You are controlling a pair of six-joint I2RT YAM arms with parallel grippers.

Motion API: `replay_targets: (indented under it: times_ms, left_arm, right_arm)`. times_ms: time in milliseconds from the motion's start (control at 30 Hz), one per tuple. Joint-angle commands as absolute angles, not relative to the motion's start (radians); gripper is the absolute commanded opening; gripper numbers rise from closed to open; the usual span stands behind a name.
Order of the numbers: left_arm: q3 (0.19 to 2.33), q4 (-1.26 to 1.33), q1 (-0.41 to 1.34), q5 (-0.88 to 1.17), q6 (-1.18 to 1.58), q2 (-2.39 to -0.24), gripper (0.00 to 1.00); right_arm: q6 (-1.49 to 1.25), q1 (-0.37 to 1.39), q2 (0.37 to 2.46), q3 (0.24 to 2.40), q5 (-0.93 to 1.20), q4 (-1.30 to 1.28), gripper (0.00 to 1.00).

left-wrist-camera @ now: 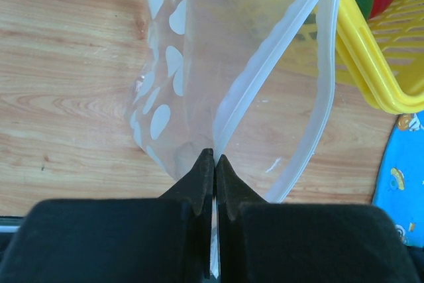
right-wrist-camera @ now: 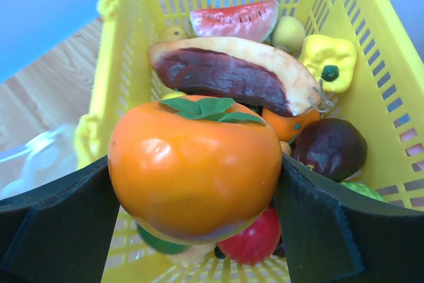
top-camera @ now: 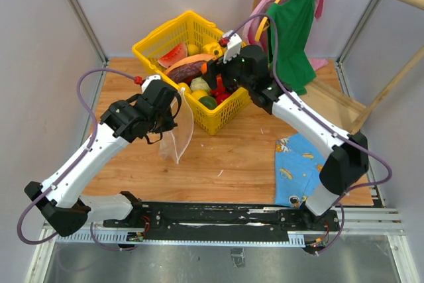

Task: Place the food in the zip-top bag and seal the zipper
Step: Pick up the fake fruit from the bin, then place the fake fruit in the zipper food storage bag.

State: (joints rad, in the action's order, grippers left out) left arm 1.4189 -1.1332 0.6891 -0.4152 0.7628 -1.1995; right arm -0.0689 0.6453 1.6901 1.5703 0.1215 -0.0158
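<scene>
Right wrist view: my right gripper (right-wrist-camera: 195,187) has an orange persimmon (right-wrist-camera: 195,157) between its black pads (right-wrist-camera: 318,230). The jaws are wide, and each pad is pressed to one side of the fruit, whose green leaf cap points up. The persimmon is over the inside of the yellow basket (right-wrist-camera: 391,84), above the rest of the food. Behind it lie a long brown-purple wedge (right-wrist-camera: 232,74), a watermelon slice (right-wrist-camera: 235,19) and a yellow pepper (right-wrist-camera: 329,61). A dark purple fruit (right-wrist-camera: 330,149) is to the right and a red fruit (right-wrist-camera: 255,240) is underneath. I cannot tell whether the persimmon touches any of them.

My left gripper (left-wrist-camera: 214,164) is closed tight, its two tips pinching one lip of the bag's mouth partway along. The other lip bows away from it, so the mouth gapes and the seal is not pressed together. The bag (left-wrist-camera: 165,64) is clear with white dots. From above, it hangs from my left fingers just beside the basket's near-left wall, over the wooden table (left-wrist-camera: 66,97). Whether its lower edge rests on the wood I cannot tell.

A blue cloth (left-wrist-camera: 401,177) lies on the table to the right, apart from the bag and the basket.
</scene>
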Motion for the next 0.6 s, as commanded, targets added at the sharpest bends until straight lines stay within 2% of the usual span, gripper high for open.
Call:
replay_targets:
  times_ms: [0,300,567]
  left_arm:
    - [1.406,-1.081,0.670,-0.387,0.744,-1.173,0.00]
    - [1.406,-1.047,0.652,-0.355,0.736,-1.168,0.00]
    - [1.410,-1.038,0.649,-0.341,0.727,-1.156,0.00]
  right_arm:
    - [-0.051,0.645,1.560,1.493,0.247,0.009,0.50]
    - [-0.058,0.736,1.381,1.312,0.408,0.098,0.48]
    - [0.006,0.857,1.412,1.255,0.436,0.147,0.48]
